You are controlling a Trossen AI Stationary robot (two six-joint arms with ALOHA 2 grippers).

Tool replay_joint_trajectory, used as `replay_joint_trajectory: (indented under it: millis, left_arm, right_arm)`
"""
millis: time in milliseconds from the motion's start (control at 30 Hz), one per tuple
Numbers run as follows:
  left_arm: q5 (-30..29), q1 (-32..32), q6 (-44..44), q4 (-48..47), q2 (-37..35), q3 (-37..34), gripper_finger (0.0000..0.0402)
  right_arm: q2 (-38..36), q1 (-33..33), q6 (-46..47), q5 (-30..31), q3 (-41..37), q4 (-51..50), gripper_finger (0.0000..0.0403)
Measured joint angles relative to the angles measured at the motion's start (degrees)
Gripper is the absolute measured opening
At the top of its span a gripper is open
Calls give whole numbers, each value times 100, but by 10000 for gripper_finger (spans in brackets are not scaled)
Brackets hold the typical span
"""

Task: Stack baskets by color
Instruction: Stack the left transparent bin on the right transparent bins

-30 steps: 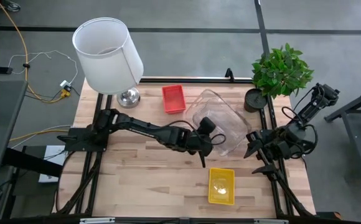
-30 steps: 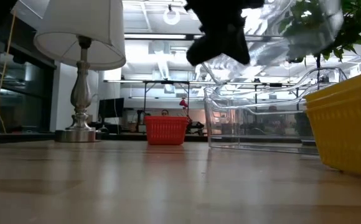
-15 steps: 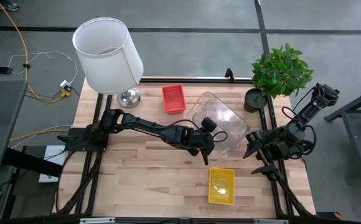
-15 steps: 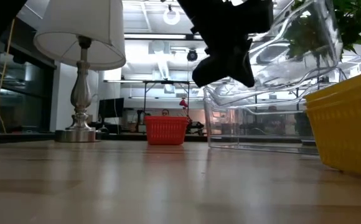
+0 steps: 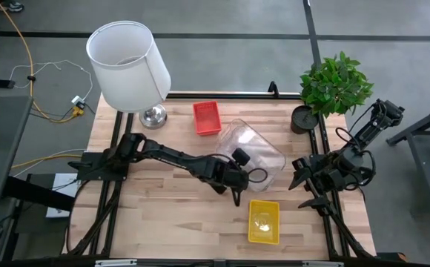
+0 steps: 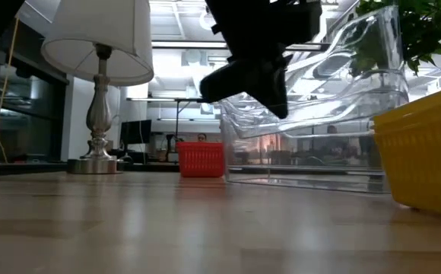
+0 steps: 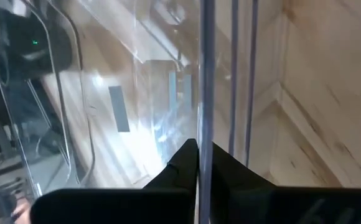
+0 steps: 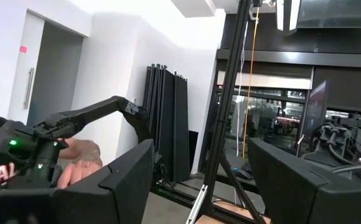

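**A:** Baskets first: where does everything sit?

**B:** From above, the red basket (image 5: pixel 206 118) sits at the far side of the worktop (image 5: pixel 148 208) near the lamp (image 5: pixel 129 65). The yellow basket (image 5: pixel 263 220) sits at the near edge. Between them a clear bin (image 5: pixel 256 152) hangs tilted, pinched by its rim in the left hand (image 5: pixel 237 194), whose fingers are closed tight on the thin plastic wall.

**A:** And the other arm?

**B:** The right hand (image 5: pixel 302 182) waits at the worktop's right edge, fingers part open and holding nothing.

**A:** How should the step be done well?

**B:** My judgement is that the clear bin is being lowered to the worktop. The level view shows the bin tipped, its lower part near the wood and its raised rim held by the left hand. So level the held bin and lower it slowly. A one-edge grip lets the bin swing, so release only once it is seated.

**A:** What does each view add?

**B:** The top view gives the layout. The level view shows the tilt. The left wrist view shows the rim edge clamped between the fingertips (image 7: pixel 179 163). The right wrist view looks into the room, where a person's hand (image 8: pixel 81 163) shows beside other equipment.
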Motion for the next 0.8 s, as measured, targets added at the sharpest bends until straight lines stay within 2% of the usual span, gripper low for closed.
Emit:
replay_joint_trajectory:
  millis: [167,300,600,800]
  left_arm:
    - [-116,-109,-161,-566,-44,15,0]
    - [51,-156,-557,-1339,-87,217,0]
    - [1724,-43,-1322,-1915,-131,593,0]
    - [2017,112,-1493,-1998,-136,599,0]
  right_arm:
    - [0,0,0,2,0,-2,247]
    - [0,0,-2,24,0,0,247]
    - [0,-2,-17,277,0,2,247]
    - [0,-2,-17,281,0,2,247]
